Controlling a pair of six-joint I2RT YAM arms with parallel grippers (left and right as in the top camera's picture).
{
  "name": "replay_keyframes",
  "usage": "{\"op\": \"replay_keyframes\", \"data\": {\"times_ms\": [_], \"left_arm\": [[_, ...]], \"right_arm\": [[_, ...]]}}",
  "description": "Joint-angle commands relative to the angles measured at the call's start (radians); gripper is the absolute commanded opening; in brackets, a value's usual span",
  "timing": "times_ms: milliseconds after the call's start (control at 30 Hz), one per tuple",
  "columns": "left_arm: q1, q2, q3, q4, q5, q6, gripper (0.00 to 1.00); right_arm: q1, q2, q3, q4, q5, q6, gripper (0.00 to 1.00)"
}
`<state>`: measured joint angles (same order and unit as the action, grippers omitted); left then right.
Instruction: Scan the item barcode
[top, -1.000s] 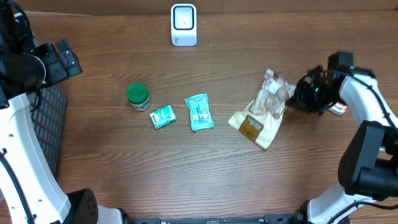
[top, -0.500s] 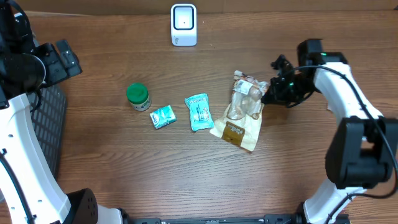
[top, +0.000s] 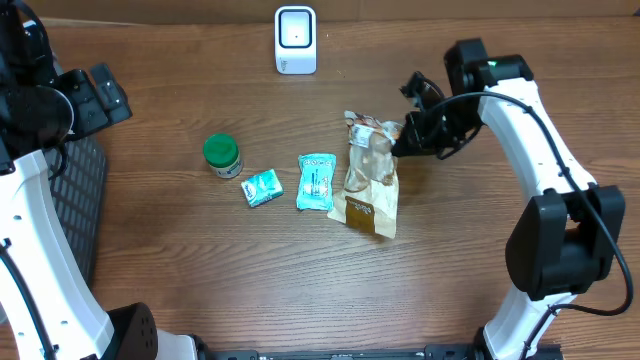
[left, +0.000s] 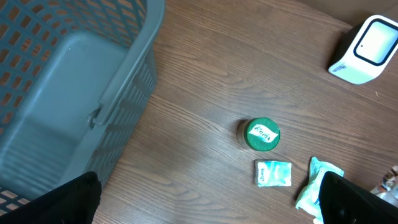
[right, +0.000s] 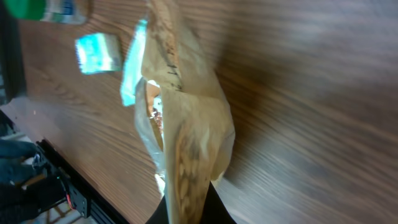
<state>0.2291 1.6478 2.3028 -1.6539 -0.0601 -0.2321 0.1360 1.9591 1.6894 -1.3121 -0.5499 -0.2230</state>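
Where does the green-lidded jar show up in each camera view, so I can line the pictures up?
Overhead: the green-lidded jar stands left of centre on the table.
Left wrist: right of centre, with its lid facing the camera.
Right wrist: top left corner, blurred and cut by the edge, beyond the snack bag.
Shared landmark: the small teal packet lies close beside the jar in all three views.

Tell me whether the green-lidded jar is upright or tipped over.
Upright. The jar stands on its base, green lid facing up in the overhead and left wrist views.
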Motion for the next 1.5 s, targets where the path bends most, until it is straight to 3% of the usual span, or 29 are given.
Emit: {"op": "replay_keyframes", "data": {"times_ms": [0, 267, 767, 967, 1133, 1367, 1467], "left_arm": [[0.0, 0.002, 0.01, 0.001, 0.005, 0.008, 1.0], [0.0, 0.002, 0.01, 0.001, 0.005, 0.008, 1.0], [0.0, 0.002, 0.01, 0.001, 0.005, 0.008, 1.0], [0.0, 0.002, 0.01, 0.001, 0.005, 0.008, 1.0], [0.0, 0.002, 0.01, 0.001, 0.005, 0.008, 0.99], [0.0, 0.002, 0.01, 0.001, 0.005, 0.008, 1.0], [0.0, 0.002, 0.01, 0.001, 0.005, 0.008, 1.0]], "right_arm": [[0.076, -0.003, 0.033, -0.006, -0.029, -0.01, 0.04], [0.219, 0.002, 0.032, 0.034, 0.042, 0.025, 0.04], [0.217, 0.196, 0.032, 0.262, 0.051, 0.247, 0.04], [0.196, 0.207, 0.032, 0.267, 0.067, 0.237, 0.34], [0.151, 0.213, 0.032, 0.203, 0.058, 0.102, 0.46], [0.114, 0.234, 0.032, 0.09, 0.026, -0.072, 0.5], [0.105, 0.244, 0.031, 0.083, 0.052, -0.073, 0.49]]}}
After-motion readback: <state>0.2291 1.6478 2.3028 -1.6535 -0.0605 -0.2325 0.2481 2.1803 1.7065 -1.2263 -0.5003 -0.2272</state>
